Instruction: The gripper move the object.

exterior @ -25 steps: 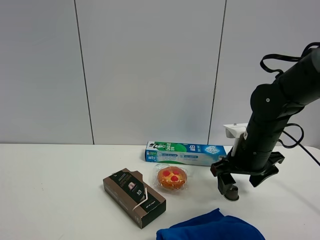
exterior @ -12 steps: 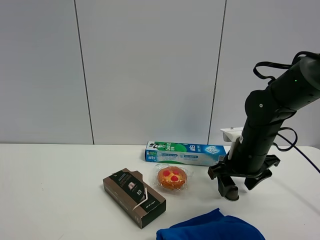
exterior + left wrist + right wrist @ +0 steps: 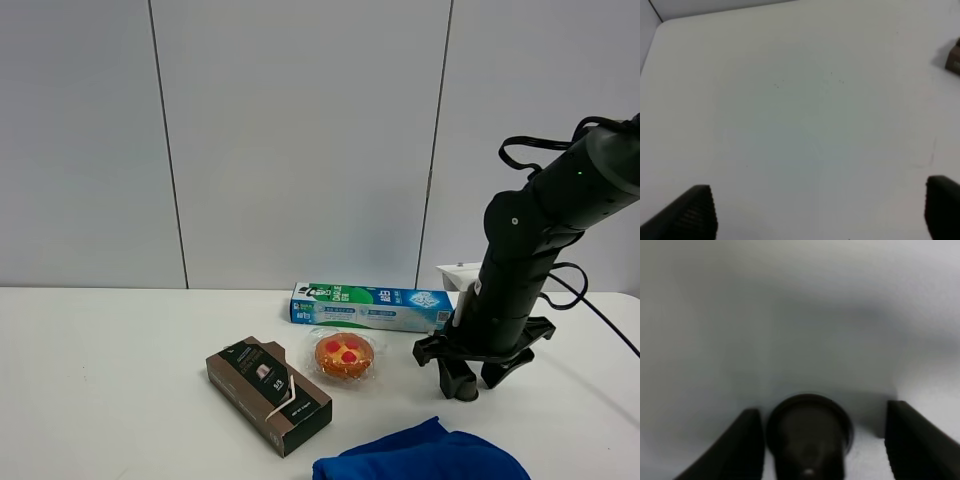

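The object, a tiny dark brown capsule (image 3: pixel 466 388), stands on the white table (image 3: pixel 120 380) at the right. My right gripper (image 3: pixel 468 378) is down at the table with its black fingers astride the capsule. In the right wrist view the capsule (image 3: pixel 809 432) sits between the two fingers, close against one finger (image 3: pixel 742 445), with a clear gap to the other, so the jaws are open. My left gripper (image 3: pixel 815 215) is open and empty over bare table; its arm does not show in the exterior view.
A green and blue toothpaste box (image 3: pixel 365 305) lies behind the capsule. A wrapped orange tart (image 3: pixel 344 356) sits left of it. A long dark brown carton (image 3: pixel 268 393) lies further left, its corner in the left wrist view (image 3: pixel 955 55). A blue cloth (image 3: pixel 420 455) lies at the front.
My right arm has shifted left and lowered, bringing the open fingers down around the capsule. The capsule has stayed at about the same spot.
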You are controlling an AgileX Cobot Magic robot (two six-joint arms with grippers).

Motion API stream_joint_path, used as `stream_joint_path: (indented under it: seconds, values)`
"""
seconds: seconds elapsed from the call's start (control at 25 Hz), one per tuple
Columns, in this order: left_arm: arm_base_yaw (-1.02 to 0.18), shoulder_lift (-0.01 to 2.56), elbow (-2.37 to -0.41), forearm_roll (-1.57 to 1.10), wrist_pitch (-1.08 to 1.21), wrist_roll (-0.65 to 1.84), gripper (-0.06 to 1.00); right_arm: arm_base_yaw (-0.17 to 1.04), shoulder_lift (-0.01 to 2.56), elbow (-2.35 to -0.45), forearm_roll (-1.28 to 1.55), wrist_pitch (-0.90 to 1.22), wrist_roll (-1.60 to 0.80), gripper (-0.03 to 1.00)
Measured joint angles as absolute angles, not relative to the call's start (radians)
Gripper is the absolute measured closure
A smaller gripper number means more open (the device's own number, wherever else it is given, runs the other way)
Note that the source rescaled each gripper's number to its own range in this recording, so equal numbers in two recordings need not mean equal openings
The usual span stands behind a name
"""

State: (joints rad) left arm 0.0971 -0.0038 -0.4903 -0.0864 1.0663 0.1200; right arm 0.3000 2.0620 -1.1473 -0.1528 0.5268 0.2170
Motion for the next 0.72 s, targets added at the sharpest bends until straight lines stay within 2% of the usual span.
stream_joint_path:
  seconds: [0.24,0.28,0.72]
  values:
    - [0.097,-0.004,-0.490,-0.086,1.066,0.120,-0.06,0.300,2.065,-1.155,-0.153,0.541,0.217,0.87]
    - [0.097,-0.004,-0.490,-0.086,1.066,0.120,-0.06,0.300,2.065,-1.155,-0.154,0.548,0.217,0.95]
    - [0.097,-0.004,-0.490,-0.086,1.066,0.120,-0.06,0.300,2.000,-1.158,-0.096,0.567,0.202,0.97]
